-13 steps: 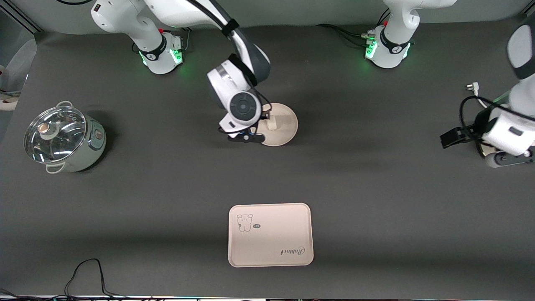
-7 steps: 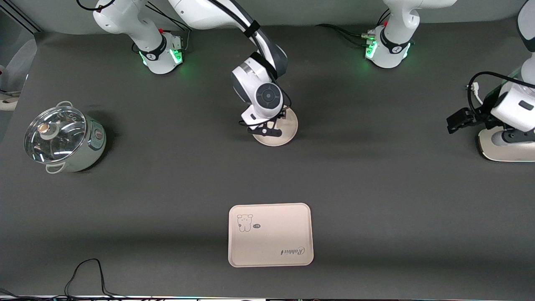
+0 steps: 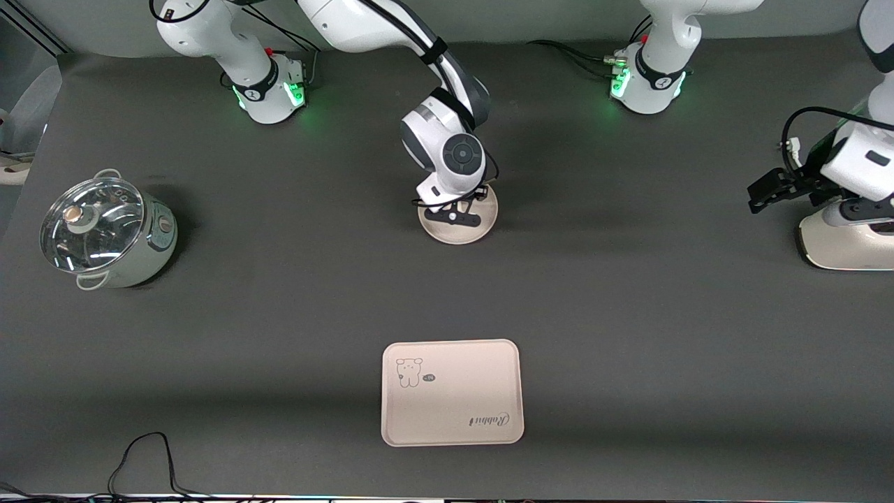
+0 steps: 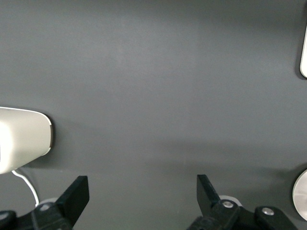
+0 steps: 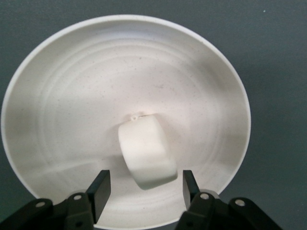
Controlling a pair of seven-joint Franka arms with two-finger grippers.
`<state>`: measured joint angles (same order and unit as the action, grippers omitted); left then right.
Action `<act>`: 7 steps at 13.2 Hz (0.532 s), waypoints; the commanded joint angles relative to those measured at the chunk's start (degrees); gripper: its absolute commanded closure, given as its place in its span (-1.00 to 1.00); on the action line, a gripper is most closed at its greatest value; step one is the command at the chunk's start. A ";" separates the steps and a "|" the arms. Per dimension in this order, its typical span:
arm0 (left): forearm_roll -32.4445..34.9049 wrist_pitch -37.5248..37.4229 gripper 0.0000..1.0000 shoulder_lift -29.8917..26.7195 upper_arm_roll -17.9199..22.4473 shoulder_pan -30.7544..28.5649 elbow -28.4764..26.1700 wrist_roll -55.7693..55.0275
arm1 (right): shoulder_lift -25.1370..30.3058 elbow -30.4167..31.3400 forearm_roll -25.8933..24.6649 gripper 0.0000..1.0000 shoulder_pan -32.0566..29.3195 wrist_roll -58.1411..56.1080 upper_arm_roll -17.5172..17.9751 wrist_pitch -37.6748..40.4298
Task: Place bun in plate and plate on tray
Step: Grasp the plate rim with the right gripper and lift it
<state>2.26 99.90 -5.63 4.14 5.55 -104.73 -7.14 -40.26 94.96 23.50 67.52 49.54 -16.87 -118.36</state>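
Two parted fingers of the right tool [image 5: 143,189] flank the smooth matte bun [image 5: 146,156] in the round speckled plate [image 5: 62,96].

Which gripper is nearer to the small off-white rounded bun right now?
Right. The right gripper hangs directly over the bun, fingers straddling it, in the round cream-white plate. The left gripper waits at the left arm's end of the table, fingers open.

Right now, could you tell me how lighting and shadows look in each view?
Front view: green glow at both arm bases, glare on the pot lid. Right wrist view: the bun casts a soft shadow in the plate. Left wrist view: flat, even grey table.
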 commanded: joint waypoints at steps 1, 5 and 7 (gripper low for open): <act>-0.67 1.26 -1.00 -1.66 0.26 -0.11 -1.62 1.60 | -0.96 -1.09 1.19 -0.09 0.69 1.18 -0.71 -0.29; -0.15 1.26 -1.00 -1.67 0.26 -0.11 -1.70 1.60 | -1.05 -0.83 1.11 1.00 1.12 1.00 -0.71 -0.82; -0.15 1.26 -1.00 -1.58 0.26 -0.11 -1.70 1.60 | -0.96 -0.83 1.11 1.00 1.13 1.00 -0.71 -0.64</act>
<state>2.25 99.95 -5.71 4.36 5.54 -104.77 -6.57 -40.59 94.95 23.51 67.64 49.58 -16.89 -118.95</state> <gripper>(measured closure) 0.000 0.881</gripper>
